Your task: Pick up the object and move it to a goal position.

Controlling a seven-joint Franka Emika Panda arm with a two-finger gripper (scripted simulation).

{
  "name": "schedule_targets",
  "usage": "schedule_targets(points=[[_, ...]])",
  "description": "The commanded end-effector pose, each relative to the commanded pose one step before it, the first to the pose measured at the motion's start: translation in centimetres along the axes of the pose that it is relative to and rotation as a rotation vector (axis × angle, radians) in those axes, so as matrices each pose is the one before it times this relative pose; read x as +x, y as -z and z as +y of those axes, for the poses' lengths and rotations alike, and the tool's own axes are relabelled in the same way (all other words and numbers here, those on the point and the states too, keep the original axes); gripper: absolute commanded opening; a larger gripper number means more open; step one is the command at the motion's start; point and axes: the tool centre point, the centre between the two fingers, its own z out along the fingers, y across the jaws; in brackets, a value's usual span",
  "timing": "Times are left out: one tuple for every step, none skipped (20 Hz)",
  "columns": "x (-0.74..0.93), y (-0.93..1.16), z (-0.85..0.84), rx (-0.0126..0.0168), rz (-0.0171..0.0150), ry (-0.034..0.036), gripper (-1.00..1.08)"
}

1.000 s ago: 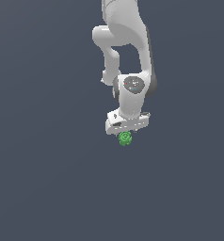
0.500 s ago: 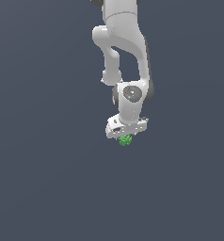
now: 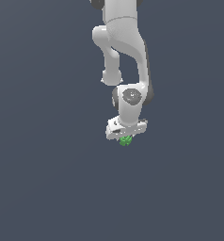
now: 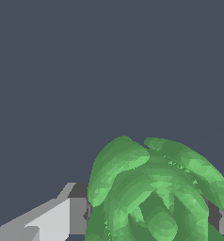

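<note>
1. The white arm [image 3: 125, 56] reaches down from the top of the exterior view.
2. Its pincer [image 3: 125, 137] pinches the green object [image 3: 125, 140], fingers [image 4: 62, 219] pressed against its sides.
3. The object's ridged lobes fill the lower right of the wrist view.

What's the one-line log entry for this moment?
phase: grasp | gripper: shut on green object | object: between the fingers, fills lower right of wrist view | goal marker: none visible | surroundings: plain dark background

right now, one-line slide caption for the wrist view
End effector shut on a lumpy green object, seen close up over a plain grey floor.
</note>
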Motion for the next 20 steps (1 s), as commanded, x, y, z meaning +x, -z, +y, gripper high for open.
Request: schedule_targets(points=[[0.007, -0.082, -0.005, 0.00008, -0.00016, 0.00015, -1.0], [0.0, 0.0, 0.0, 0.0, 0.0, 0.0, -1.0], [0.0, 0.0, 0.0, 0.0, 0.0, 0.0, -1.0], [0.0, 0.0, 0.0, 0.0, 0.0, 0.0, -1.0], [0.0, 0.0, 0.0, 0.0, 0.0, 0.0, -1.0], [-0.025, 0.087, 0.019, -0.00066, 0.00007, -0.00019, -1.0], [-0.004, 0.026, 0.013, 0.0, 0.0, 0.0, -1.0], [-0.011, 0.078, 0.039, 0.0, 0.0, 0.0, -1.0], [-0.019, 0.13, 0.065, 0.0, 0.0, 0.0, -1.0], [-0.026, 0.183, 0.091, 0.0, 0.0, 0.0, -1.0], [-0.033, 0.235, 0.117, 0.0, 0.0, 0.0, -1.0], [-0.041, 0.289, 0.144, 0.0, 0.0, 0.0, -1.0], [-0.048, 0.343, 0.171, 0.0, 0.0, 0.0, -1.0], [-0.056, 0.398, 0.198, 0.0, 0.0, 0.0, -1.0], [-0.064, 0.454, 0.225, 0.0, 0.0, 0.0, -1.0], [-0.071, 0.511, 0.254, 0.0, 0.0, 0.0, -1.0], [-0.079, 0.57, 0.282, 0.0, 0.0, 0.0, -1.0], [-0.087, 0.631, 0.312, 0.0, 0.0, 0.0, -1.0], [-0.095, 0.69, 0.341, 0.0, 0.0, 0.0, -1.0], [-0.099, 0.744, 0.347, 0.00027, -0.00001, 0.0004, -1.0]])
